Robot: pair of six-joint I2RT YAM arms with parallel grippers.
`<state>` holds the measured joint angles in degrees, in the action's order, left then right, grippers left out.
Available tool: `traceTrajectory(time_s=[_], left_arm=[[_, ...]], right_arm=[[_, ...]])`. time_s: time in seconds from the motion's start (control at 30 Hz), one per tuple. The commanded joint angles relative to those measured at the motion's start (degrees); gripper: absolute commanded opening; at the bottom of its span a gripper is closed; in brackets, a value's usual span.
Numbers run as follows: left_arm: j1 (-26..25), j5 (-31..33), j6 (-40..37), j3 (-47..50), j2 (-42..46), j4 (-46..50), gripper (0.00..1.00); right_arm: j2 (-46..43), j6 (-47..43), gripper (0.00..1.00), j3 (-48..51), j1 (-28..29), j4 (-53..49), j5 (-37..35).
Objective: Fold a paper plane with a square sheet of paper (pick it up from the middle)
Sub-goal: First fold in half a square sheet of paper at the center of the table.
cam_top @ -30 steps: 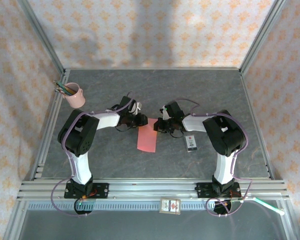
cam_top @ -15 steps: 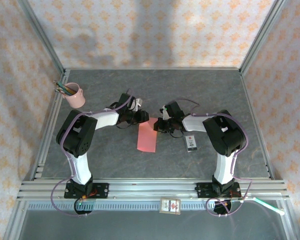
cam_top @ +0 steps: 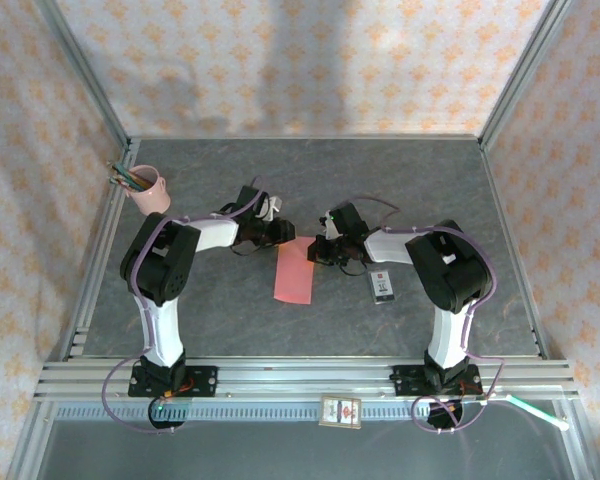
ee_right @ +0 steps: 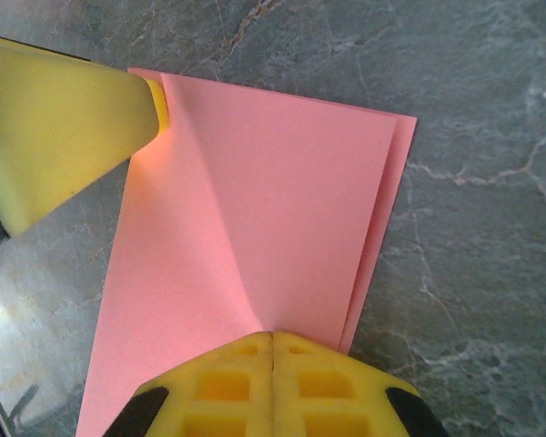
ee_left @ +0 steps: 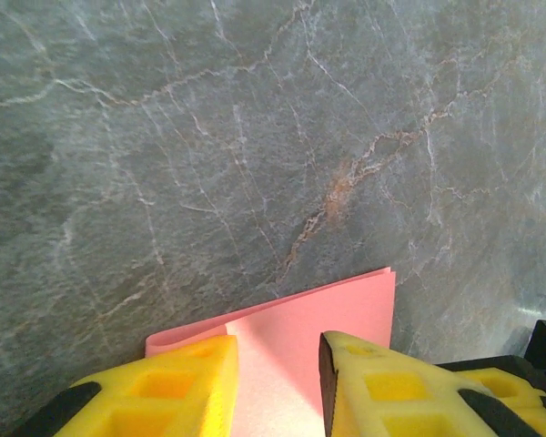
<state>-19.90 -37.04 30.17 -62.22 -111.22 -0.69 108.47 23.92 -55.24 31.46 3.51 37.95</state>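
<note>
The square sheet of paper (cam_top: 294,274) is salmon pink and lies folded in half as a long rectangle mid-table. My right gripper (cam_top: 316,250) is at its far right corner. In the right wrist view the right gripper (ee_right: 272,337) is shut on the paper's (ee_right: 273,200) edge, and a soft ridge in the sheet runs up to the jaws. My left gripper (cam_top: 283,233) is at the far left corner. In the left wrist view the left gripper (ee_left: 278,350) is open, its yellow fingers (ee_left: 177,387) straddling the paper (ee_left: 323,314). One left fingertip (ee_right: 68,118) touches the sheet's corner.
A pink pencil cup (cam_top: 152,190) stands at the back left by the frame rail. A small white-and-black box (cam_top: 383,286) lies right of the paper, beside the right arm. Bare grey stone tabletop (cam_top: 310,180) stretches behind the grippers.
The left arm has shifted slightly, its gripper edging toward the far end of the paper. The paper and the right gripper have stayed in place.
</note>
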Motion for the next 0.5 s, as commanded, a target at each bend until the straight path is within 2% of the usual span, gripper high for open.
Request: traceTrajectory(time_s=[0.0,0.27,0.47], left_arm=[[0.84,0.36,1.45,1.22,5.98,-0.39,0.35],[-2.22,-3.54,6.81,14.34,16.89,-4.03,0.35],[-4.86,-5.51,9.09,19.66,17.62,-7.31,0.35]], right_arm=[[2.89,-1.51,0.0,2.84,-0.53,-7.02,-9.89],[2.8,-1.3,0.0,3.12,-0.52,-7.02,-9.94],[2.55,-1.2,0.0,3.12,-0.47,-6.84,-10.08]])
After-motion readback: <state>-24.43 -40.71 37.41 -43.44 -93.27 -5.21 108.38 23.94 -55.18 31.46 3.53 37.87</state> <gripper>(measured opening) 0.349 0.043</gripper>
